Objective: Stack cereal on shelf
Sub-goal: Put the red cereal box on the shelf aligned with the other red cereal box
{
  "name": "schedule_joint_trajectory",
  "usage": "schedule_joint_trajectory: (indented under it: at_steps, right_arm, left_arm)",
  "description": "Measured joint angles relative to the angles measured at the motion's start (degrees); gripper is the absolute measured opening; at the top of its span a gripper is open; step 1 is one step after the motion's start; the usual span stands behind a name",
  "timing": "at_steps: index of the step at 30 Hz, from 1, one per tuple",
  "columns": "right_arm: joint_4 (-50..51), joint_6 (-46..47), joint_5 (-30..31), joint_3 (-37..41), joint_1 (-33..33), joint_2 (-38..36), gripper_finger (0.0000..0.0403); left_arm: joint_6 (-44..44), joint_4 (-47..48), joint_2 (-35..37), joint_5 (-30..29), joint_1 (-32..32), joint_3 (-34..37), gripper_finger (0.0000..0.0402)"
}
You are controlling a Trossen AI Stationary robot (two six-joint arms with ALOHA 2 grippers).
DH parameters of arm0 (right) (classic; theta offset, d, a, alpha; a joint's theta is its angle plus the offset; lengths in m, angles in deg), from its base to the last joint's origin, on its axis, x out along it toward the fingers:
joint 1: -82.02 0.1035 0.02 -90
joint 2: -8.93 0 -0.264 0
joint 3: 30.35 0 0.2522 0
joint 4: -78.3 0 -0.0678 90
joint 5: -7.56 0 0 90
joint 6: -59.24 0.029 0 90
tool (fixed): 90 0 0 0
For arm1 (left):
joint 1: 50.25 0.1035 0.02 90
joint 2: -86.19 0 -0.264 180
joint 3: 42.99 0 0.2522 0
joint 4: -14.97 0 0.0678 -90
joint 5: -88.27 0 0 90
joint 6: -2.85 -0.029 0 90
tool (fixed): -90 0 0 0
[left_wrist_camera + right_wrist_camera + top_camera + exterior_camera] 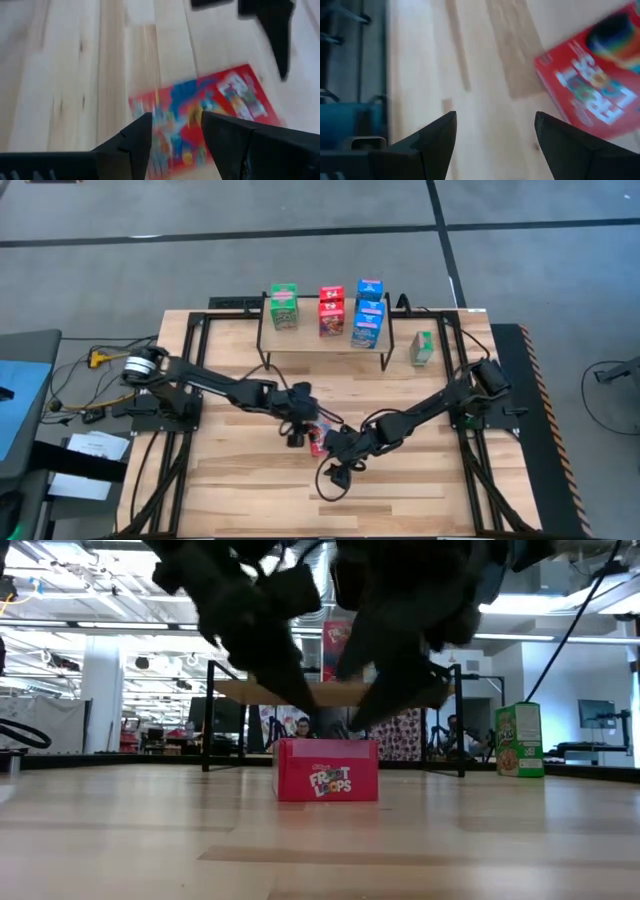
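Hovering over the middle of the bench (240, 480), we are keeping both claws just above a red cereal box (327, 770) that is lying flat on the wood. Our left claw (303, 423) is coming in from the left side, its fingers (131, 145) standing a little apart directly over the box's printed front, with no contact that we can make out. Our right claw (337, 442) is reaching in from the right side, its fingers (436, 137) spread wide and gripping nothing, the red box lying just beside them on the bench.

Toward the far edge of the bench, the shelf (320, 340) is standing on its thin black legs. On its light wooden top we are seeing two green boxes (284, 307) at the left end, two red boxes (332, 311) stacked in the middle, and blue boxes (368, 313) stacked at the right end. Another green box (423, 347) is standing upright on the bench just beside the shelf's right end, near the far right corner.
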Motion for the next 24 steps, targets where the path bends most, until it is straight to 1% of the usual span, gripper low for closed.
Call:
schedule_joint_trajectory:
  at_steps: [2, 4, 5, 8, 16, 22, 24]
  right_arm:
    - [0.8, 0.4, 0.0, 0.0, -0.1, 0.0, 0.0294]
    - [1.5, 1.0, 0.1, 0.0, -0.1, -0.1, 0.0294]
    - [2.0, 1.4, 0.4, 0.0, -0.1, -0.1, 0.0294]
    - [4.4, 1.7, 3.2, 0.1, -0.1, 0.0, 0.0294]
    - [5.5, 1.7, 6.8, 0.0, -0.1, 0.0, 0.0294]
    - [6.5, 1.9, 8.1, 0.0, -0.1, 0.0, 0.0294]
    - [6.8, 2.0, 9.4, 0.0, -0.1, 0.0, 0.0294]
  left_arm:
    - [-0.3, 1.6, -1.1, 0.1, 0.1, 0.2, 0.0159]
    - [-0.3, -0.1, -3.1, 0.1, 0.2, -0.5, 0.0159]
    - [-0.3, 1.2, -3.2, 0.1, 0.3, -0.4, 0.0159]
    - [-0.1, 0.5, -4.6, -0.3, 0.3, -1.0, 0.0159]
    - [0.4, 1.0, -4.2, -1.6, 0.3, -1.1, 0.0159]
    - [0.7, 0.7, -4.2, -1.8, 0.1, -1.2, 0.0159]
    - [0.7, 0.4, -4.2, -1.8, 0.0, -1.3, 0.0159]
